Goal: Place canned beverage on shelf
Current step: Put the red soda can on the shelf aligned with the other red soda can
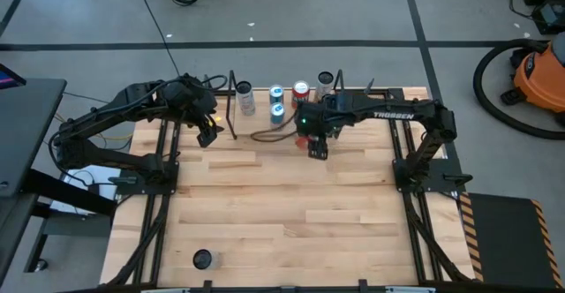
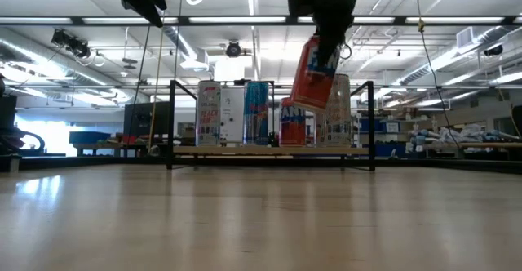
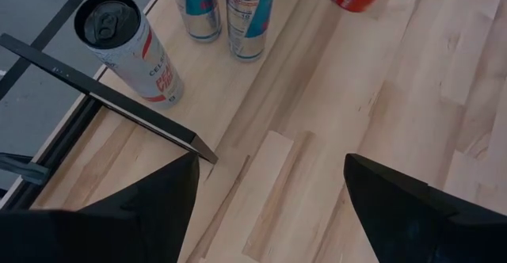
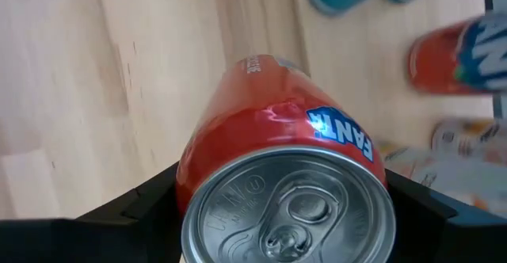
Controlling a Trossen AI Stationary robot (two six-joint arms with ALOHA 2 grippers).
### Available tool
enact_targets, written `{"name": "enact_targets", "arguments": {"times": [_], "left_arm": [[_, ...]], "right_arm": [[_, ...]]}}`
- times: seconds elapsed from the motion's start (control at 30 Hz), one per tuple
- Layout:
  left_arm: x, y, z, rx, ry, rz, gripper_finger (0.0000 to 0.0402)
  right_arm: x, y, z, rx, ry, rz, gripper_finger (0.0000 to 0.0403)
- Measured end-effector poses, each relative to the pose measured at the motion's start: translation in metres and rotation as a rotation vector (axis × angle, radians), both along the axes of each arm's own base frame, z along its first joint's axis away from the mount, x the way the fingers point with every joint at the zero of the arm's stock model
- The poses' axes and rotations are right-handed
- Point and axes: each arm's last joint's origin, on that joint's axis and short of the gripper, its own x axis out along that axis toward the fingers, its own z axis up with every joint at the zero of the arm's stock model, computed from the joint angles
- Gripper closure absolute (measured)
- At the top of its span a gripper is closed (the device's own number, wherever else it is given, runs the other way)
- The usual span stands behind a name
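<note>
Right gripper [image 4: 285, 207] pinching glossy orange cylindrical can [image 4: 277, 168] | hanging tilted above wood-board shelf [image 2: 269, 150] | left gripper [image 3: 269, 192] spread

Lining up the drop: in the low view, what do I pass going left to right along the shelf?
left end frame → white can → blue can → orange can, tilted and held aloft by the right gripper → right end frame. The cans overlapping the held one are left out.
</note>
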Motion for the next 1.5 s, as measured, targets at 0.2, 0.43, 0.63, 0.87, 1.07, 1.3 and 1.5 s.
{"name": "enact_targets", "arguments": {"times": [0.2,0.43,0.63,0.87,1.07,1.3,1.5], "left_arm": [[0.0,0.0,0.0,0.0,0.001,0.0,0.0086],[0.0,0.0,0.0,0.0,0.001,-0.001,0.0086],[-0.002,-0.001,-0.001,-0.007,0.022,-0.001,0.0086],[-0.004,-0.001,-0.003,-0.016,0.047,-0.002,0.0086],[-0.004,-0.001,-0.003,-0.015,0.047,-0.002,0.0086],[-0.004,-0.001,-0.003,-0.016,0.047,-0.001,0.0086],[-0.004,-0.001,-0.003,-0.016,0.047,-0.001,0.0086]], "right_arm": [[0.001,-0.028,0.006,-0.009,-0.068,-0.019,0.0097],[0.005,-0.052,0.031,-0.068,-0.21,-0.03,0.0097],[0.001,-0.066,0.044,-0.112,-0.248,-0.027,0.0097],[-0.004,-0.08,0.05,-0.122,-0.258,-0.038,0.0097],[0.003,-0.095,0.028,-0.064,-0.178,-0.055,0.0097],[0.016,-0.104,-0.012,-0.015,0.032,-0.057,0.0097],[0.027,-0.11,-0.02,0.003,0.07,-0.059,0.0097]]}}
